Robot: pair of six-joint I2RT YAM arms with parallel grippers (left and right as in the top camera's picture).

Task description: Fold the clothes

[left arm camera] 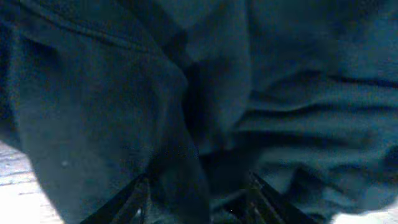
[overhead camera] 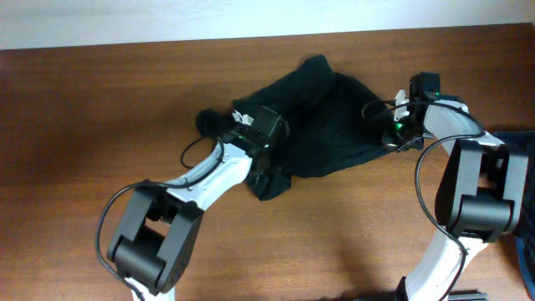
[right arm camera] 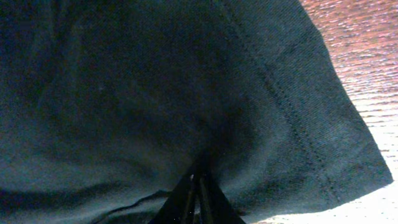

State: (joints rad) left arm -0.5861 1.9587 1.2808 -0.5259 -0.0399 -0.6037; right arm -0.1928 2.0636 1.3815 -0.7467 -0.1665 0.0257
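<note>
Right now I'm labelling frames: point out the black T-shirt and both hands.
black T-shirt (overhead camera: pixel 334 125): overhead view, middle of fabric.
left hand (left arm camera: pixel 198 202): left wrist view, between fingertips.
right hand (right arm camera: pixel 198 196): right wrist view, between fingertips.

Left arm, right arm: white shells, chunky black joints, looping black cables; green light beside the black right gripper.

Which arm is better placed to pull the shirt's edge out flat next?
Right, probably: the right gripper is shut on the black T-shirt beside its stitched hem, at the garment's edge. The left gripper is open over bunched fabric.
</note>
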